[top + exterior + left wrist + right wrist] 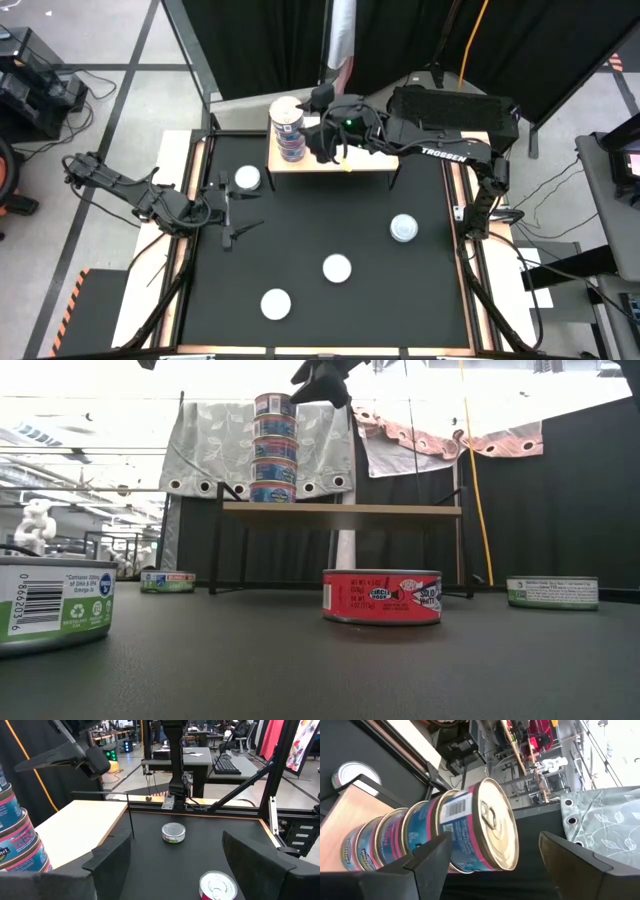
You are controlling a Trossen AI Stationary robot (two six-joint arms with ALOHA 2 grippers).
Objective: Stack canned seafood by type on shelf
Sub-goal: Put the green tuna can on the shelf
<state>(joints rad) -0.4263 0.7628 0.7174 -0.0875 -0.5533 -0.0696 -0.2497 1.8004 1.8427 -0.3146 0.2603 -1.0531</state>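
Both arms are matte black, built of slim jointed links with thin dark cables trailing along them. The right arm (440, 135) bears white "TROSSEN" lettering and a small green light. Each pincer ends in two broad, flat, angular black fingers (112, 862).

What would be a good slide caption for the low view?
Five blue-labelled round tins stacked on the light wood shelf; a red-labelled tin waits on the dark table.
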